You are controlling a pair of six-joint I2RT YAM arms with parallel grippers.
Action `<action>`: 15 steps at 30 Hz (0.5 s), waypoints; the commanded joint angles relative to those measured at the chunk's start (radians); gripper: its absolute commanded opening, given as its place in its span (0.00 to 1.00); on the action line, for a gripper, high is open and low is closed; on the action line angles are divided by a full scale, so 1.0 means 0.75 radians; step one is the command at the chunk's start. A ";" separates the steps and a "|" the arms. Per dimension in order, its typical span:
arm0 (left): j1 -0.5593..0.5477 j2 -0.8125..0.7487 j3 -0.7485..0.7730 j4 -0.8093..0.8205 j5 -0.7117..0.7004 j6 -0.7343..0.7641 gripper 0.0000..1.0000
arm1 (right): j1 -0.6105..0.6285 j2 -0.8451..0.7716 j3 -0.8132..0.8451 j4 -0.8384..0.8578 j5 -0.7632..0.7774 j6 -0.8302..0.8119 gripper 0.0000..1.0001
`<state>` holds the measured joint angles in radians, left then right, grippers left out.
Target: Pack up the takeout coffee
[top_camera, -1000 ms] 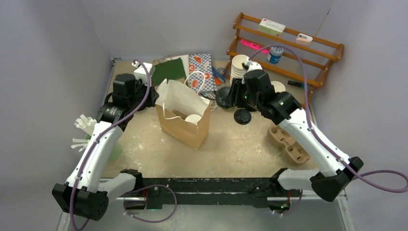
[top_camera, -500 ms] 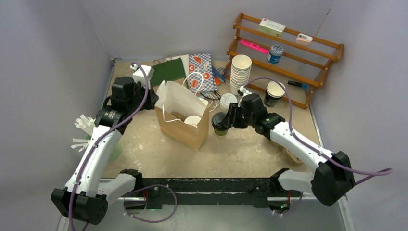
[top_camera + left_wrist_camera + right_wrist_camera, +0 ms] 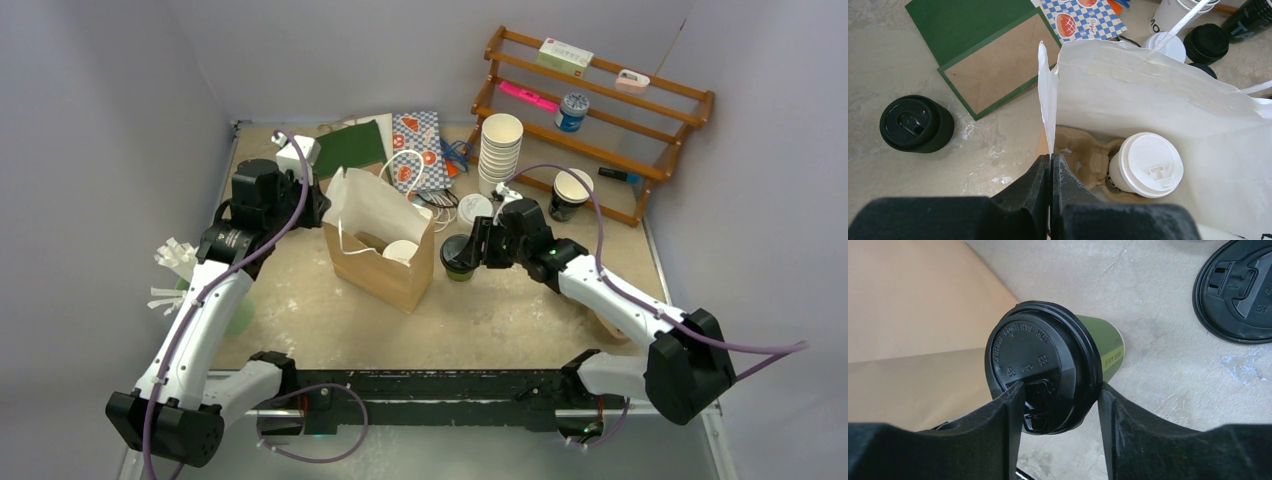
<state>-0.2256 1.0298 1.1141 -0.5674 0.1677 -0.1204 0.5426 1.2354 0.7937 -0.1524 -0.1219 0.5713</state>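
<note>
— Just right of the paper bag (image 3: 385, 262), what is the right gripper (image 3: 1058, 405) at?

— It is at the black-lidded cup (image 3: 1048, 365), green-sided, with its jaws open at the lid's edge. That cup is outside the bag, close beside its right wall. I cannot tell whether its base touches the desk (image 3: 500, 310).

— And the bag's mouth?

— The left gripper (image 3: 1050, 162) has its jaws pressed together on the white upper edge at the bag's far-left corner. The mouth gapes upward. Inside, the white-lidded cup (image 3: 1146, 165) stands upright in a cardboard carrier (image 3: 1080, 160), and uncovered cardboard shows between that cup and the pinched edge.

— Where is there room?

— There is open desk in front of the bag, toward the arm bases. Behind the bag it is crowded. A green folder (image 3: 983, 50) and a checked paper (image 3: 1080, 20) lie flat there, with a loose white lid (image 3: 1238, 290), a stack of white cups (image 3: 500, 145) and a dark lidless cup (image 3: 571, 193). An all-black lidded cup (image 3: 916, 123) stands on the desk off the bag's left side, near the folder.

— What about the surface and the walls?

— The desk is pale and sandy, mottled with white scuffs. Plain lilac-grey walls close it in on three sides, and a wooden rack (image 3: 600, 100) leans in the far right corner.
</note>
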 commanded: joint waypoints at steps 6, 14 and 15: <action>-0.002 -0.029 -0.019 -0.005 0.023 -0.003 0.00 | -0.006 -0.026 0.005 -0.063 0.096 -0.023 0.96; -0.002 -0.044 -0.012 -0.014 0.010 0.005 0.00 | -0.003 -0.040 0.159 -0.185 0.191 -0.166 0.98; -0.002 -0.045 -0.008 -0.019 0.000 0.013 0.00 | -0.002 -0.031 0.185 -0.206 0.192 -0.183 0.98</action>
<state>-0.2256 1.0195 1.1122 -0.5720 0.1703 -0.1196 0.5423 1.2274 0.8257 -0.2520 -0.0376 0.5251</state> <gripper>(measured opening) 0.037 0.983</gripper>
